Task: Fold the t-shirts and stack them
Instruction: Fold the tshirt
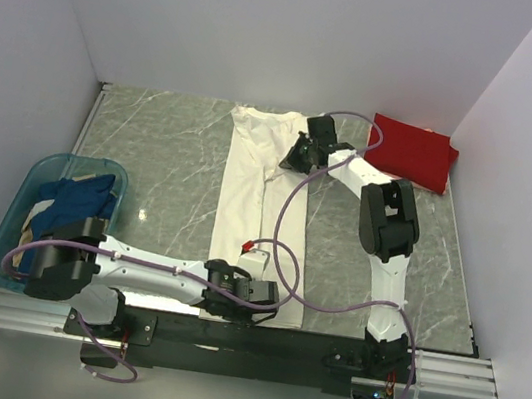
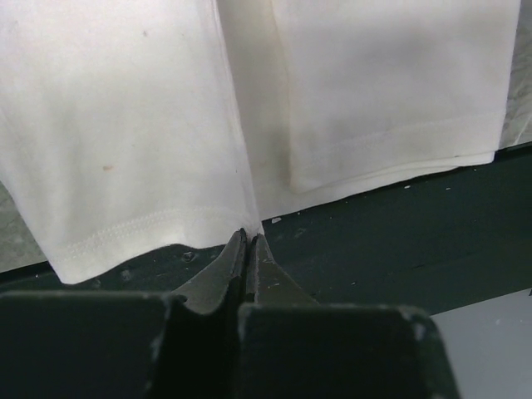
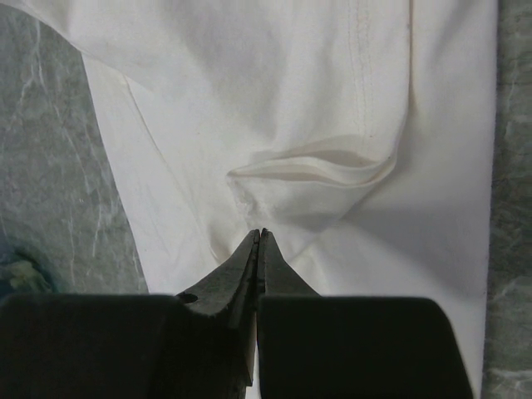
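Closest of all are the tips of the left hand (image 2: 248,236), pressed shut against the near hem (image 2: 116,234) of the cream-white t-shirt (image 2: 125,125). Whether cloth is caught between them cannot be told. At the far end of the same shirt the right hand (image 3: 259,234) is closed too, its tips resting on the cloth just below a folded-in sleeve (image 3: 316,170). A hold cannot be confirmed there either.

The shirt is laid as a long narrow strip between both hands on the marbled worktop (image 1: 162,153). For a good fold, it is judged that both ends should be lifted together and held taut, so that the edges are matched.

The cloth looks thin, matt and limp, with a stitched hem. A folded red t-shirt (image 1: 413,150) is seen to the right of the right hand. A dark blue t-shirt (image 1: 74,199) is heaped in the teal basket (image 1: 11,210), left of the left hand.
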